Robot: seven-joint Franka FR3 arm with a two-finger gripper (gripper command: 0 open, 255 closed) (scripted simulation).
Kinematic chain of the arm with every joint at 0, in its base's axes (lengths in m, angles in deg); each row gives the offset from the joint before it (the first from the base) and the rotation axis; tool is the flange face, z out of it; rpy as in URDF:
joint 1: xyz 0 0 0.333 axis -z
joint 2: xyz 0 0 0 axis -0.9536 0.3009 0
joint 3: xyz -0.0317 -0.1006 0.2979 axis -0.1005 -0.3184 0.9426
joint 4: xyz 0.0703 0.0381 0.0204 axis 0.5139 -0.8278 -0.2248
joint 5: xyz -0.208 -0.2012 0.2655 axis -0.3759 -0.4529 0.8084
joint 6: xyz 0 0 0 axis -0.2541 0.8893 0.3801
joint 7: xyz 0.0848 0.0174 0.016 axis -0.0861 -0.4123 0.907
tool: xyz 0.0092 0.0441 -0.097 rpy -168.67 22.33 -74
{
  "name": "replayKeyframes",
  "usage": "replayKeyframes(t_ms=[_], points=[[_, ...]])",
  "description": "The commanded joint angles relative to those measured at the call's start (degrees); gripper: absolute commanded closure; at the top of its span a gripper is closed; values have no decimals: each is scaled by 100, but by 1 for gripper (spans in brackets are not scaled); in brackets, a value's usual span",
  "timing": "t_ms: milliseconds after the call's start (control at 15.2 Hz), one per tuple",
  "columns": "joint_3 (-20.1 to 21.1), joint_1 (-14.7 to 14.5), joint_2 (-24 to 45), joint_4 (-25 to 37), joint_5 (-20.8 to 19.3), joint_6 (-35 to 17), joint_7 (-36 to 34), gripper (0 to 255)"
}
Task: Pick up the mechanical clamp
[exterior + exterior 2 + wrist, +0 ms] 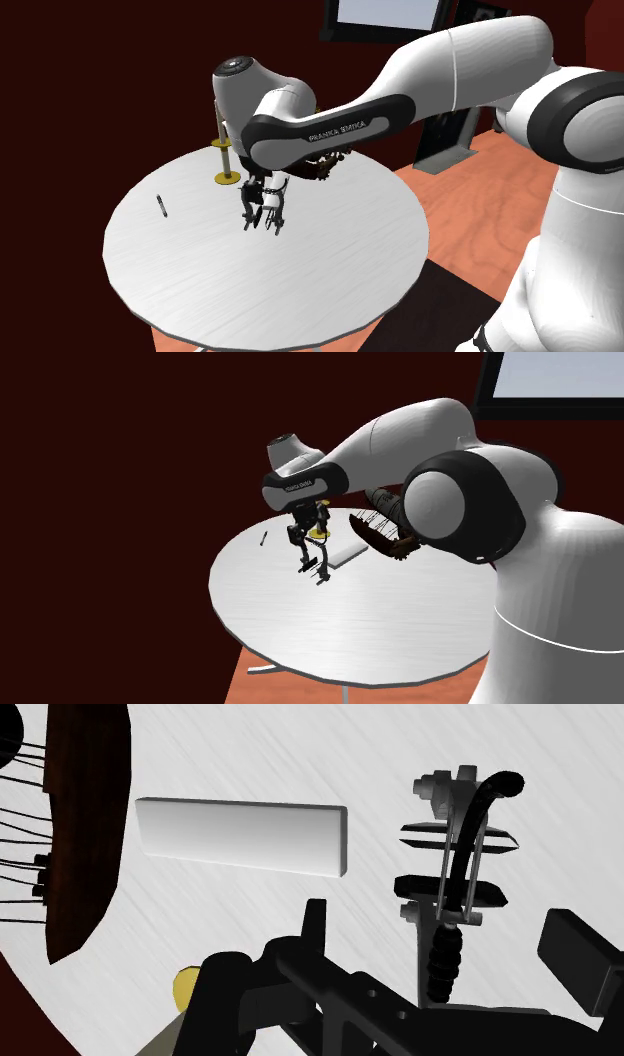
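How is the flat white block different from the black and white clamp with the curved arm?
The flat white block is one plain colour; the clamp mixes black and pale parts. The block is a smooth slab; the clamp is spindly and curved. Both sit on the round white table.

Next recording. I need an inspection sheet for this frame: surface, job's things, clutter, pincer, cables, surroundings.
Surface: round pale table with a streaked finish.
Job's things: mechanical clamp, black and grey, between the pincer's fingers, with a gap on each side.
Clutter: flat white block beside the clamp; dark brown model ship beyond the block; post on a yellow base; thin dark stick, off alone toward the shoulder view's left.
Grippers: pincer open, straddling the clamp, not gripping it.
Cables: nothing seen.
Surroundings: dark red wall, screen, orange-brown floor.
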Motion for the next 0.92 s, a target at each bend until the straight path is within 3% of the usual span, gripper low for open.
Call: replayKeyframes(t_ms=[0,264,330,858], points=[[-11,7,43,-98,-35,-135,-42,0],[-22,9,91,-229,-77,-300,-112,0],[-24,13,89,-244,-78,-314,-112,255],[-23,12,85,-249,-77,-315,-114,255]])
